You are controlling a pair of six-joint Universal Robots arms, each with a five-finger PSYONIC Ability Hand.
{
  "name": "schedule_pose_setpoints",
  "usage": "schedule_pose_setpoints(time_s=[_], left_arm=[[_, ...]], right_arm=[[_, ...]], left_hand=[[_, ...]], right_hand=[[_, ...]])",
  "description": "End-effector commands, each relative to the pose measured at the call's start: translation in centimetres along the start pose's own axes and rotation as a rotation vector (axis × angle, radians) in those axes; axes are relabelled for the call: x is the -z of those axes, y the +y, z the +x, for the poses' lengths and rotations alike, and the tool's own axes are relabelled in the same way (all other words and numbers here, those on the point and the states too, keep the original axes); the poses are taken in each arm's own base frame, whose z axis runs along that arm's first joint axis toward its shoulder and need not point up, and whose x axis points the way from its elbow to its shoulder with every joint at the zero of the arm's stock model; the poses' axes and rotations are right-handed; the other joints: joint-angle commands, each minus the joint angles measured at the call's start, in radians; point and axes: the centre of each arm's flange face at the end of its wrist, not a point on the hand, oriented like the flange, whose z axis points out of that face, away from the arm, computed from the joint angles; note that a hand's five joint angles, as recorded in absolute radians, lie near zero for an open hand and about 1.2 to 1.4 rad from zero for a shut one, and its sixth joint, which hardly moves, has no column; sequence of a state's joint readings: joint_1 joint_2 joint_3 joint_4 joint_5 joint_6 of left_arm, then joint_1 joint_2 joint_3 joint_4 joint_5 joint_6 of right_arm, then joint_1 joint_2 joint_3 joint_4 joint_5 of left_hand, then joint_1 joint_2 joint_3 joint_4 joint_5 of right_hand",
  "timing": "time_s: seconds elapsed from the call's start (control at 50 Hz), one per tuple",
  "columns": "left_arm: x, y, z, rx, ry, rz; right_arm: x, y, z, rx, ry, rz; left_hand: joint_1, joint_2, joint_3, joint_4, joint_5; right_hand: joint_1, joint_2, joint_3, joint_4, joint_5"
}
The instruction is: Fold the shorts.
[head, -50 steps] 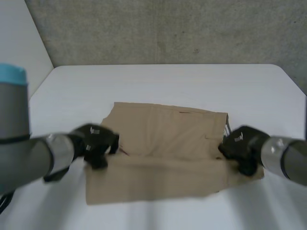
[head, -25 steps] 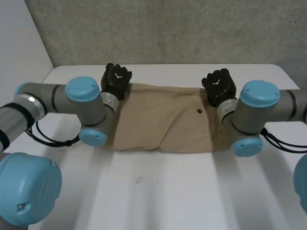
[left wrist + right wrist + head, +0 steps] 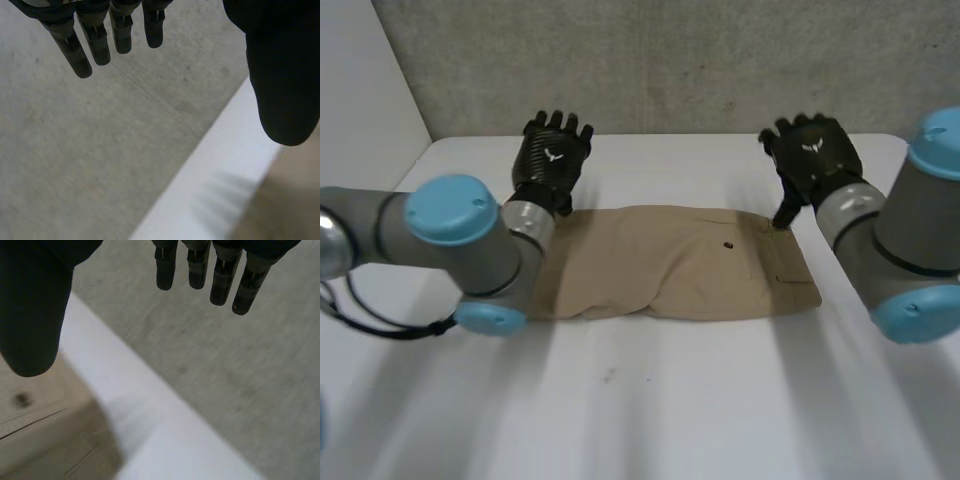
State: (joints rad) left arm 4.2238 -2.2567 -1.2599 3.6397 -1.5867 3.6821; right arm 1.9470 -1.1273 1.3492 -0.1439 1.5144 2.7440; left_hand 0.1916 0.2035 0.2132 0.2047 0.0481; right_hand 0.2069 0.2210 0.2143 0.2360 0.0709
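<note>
Tan cloth shorts (image 3: 670,265) lie folded, looking soft and light; left hand (image 3: 552,155) and right hand (image 3: 812,160) hover spread, empty. I'd pinch the short ends.

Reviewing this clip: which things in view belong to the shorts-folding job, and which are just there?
Part of the job:
- tan shorts, lying folded on the table
- left hand, open, at the far edge of the shorts
- right hand, open, at the far edge of the shorts

Just there:
- white table
- grey wall behind it
</note>
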Motion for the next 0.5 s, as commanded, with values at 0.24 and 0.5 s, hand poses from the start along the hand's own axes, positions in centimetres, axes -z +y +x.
schedule_pose_setpoints(time_s=[0.24, 0.5], left_arm=[[8.4, 0.2, -1.6, 0.472, 0.048, -0.271], [8.0, 1.5, -2.6, 0.472, 0.006, -0.271]], right_arm=[[1.4, 9.9, -1.0, -0.077, -0.099, -0.3], [-0.2, 11.4, 0.9, -0.042, -0.007, -0.268]], left_hand=[[0.01, -0.002, -0.011, -0.003, -0.021], [0.019, 0.007, -0.003, 0.006, -0.012]], right_hand=[[0.307, 0.293, 0.299, 0.278, 0.268], [1.189, 1.175, 1.182, 1.16, 1.151]])
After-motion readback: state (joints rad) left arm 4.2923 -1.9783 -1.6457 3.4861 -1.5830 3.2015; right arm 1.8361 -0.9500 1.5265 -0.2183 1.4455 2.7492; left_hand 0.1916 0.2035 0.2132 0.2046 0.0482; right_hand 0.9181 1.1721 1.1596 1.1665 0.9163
